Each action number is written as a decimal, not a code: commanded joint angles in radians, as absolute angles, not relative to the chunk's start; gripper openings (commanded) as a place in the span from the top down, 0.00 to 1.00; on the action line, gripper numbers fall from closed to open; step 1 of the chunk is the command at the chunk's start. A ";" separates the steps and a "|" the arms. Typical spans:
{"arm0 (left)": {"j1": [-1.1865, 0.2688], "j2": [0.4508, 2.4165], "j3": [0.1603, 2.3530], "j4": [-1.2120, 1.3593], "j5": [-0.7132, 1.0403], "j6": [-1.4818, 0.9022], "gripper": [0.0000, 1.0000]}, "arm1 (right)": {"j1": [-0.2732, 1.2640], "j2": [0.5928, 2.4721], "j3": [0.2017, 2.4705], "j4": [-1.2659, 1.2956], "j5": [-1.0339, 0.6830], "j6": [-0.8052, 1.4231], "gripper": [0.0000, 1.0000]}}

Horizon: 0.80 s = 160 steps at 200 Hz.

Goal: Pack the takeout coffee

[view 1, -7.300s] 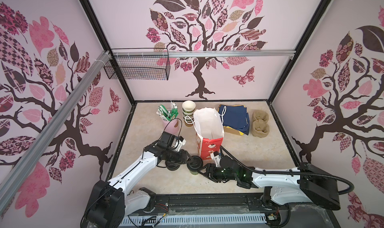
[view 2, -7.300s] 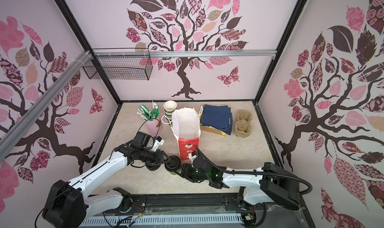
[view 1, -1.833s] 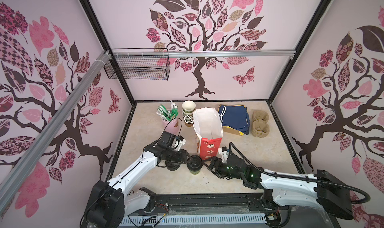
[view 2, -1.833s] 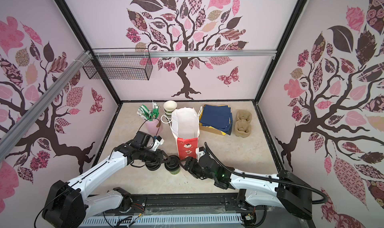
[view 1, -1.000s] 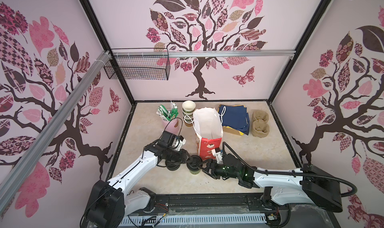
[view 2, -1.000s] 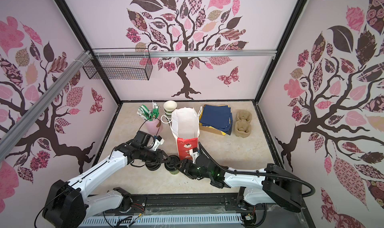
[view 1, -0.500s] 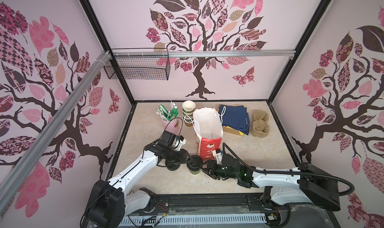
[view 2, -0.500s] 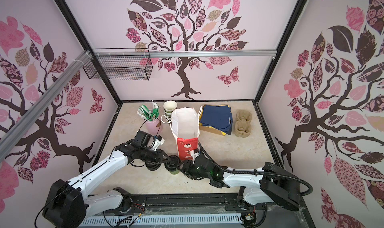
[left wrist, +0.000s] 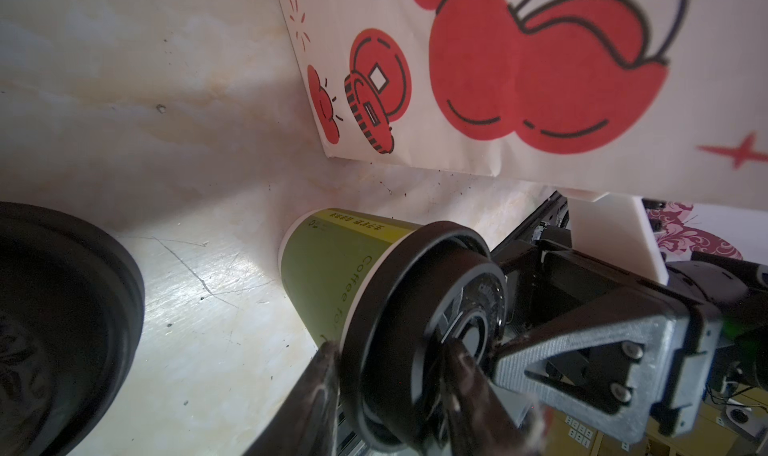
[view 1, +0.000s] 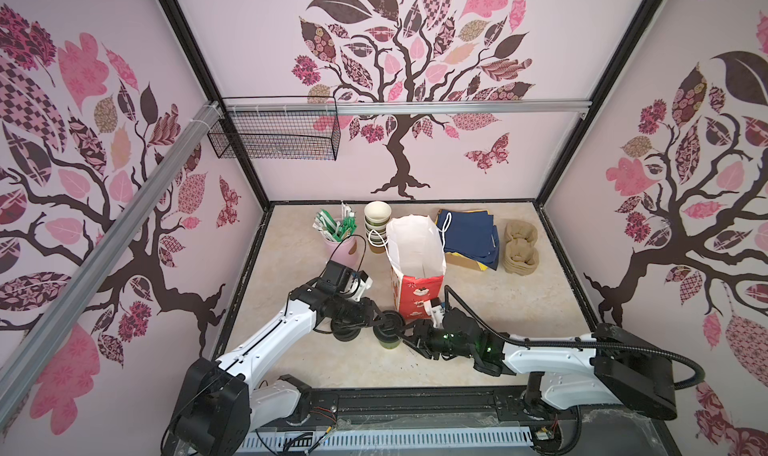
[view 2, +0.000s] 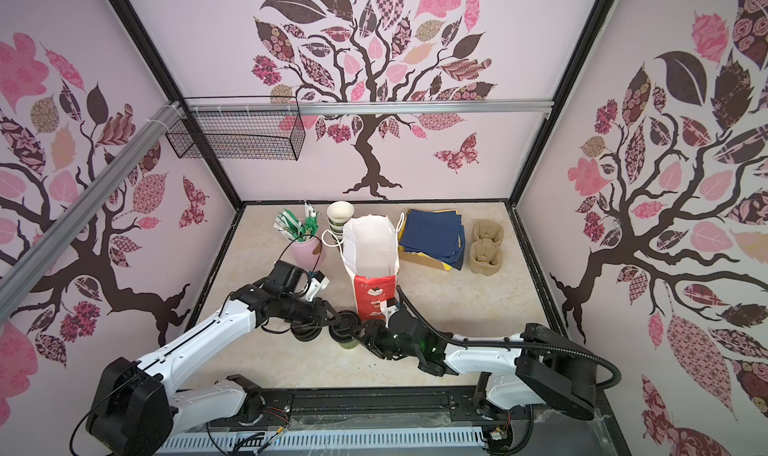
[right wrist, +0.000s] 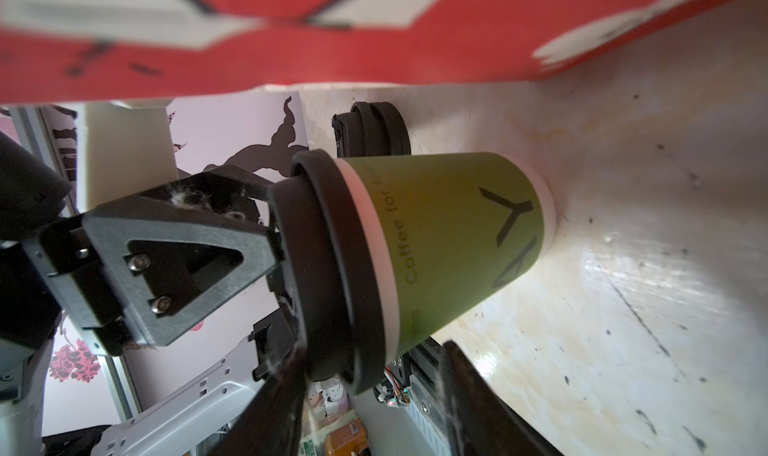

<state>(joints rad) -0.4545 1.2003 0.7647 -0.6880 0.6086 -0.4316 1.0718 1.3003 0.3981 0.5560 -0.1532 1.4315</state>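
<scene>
One takeout coffee, a green paper cup with a black lid, stands upright on the table in front of the paper bag. My left gripper is shut on the lid, one finger under its rim and one on its top. From the opposite side my right gripper straddles the lid and upper cup wall. It is open: one finger touches the lid's edge, and a gap separates the other finger from the cup.
A squat stack of black lids sits just left of the cup. The open red-and-white paper bag stands right behind it. Farther back are a pink cup of straws, stacked paper cups, navy bags and pulp carriers.
The right gripper has shifted slightly at the cup's top. The cup, its lid and the left gripper have stayed where they were.
</scene>
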 commanded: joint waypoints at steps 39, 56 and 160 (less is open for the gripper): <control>-0.456 1.226 0.771 -0.762 0.512 -0.414 0.53 | 1.068 1.253 0.417 0.514 -0.127 1.361 0.26; -0.457 1.230 0.780 -0.759 0.523 -0.411 0.52 | 1.063 1.276 0.409 0.553 -0.136 1.373 0.25; -0.449 1.176 0.815 -0.708 0.569 -0.467 0.41 | 1.051 1.334 0.392 0.614 -0.124 1.408 0.17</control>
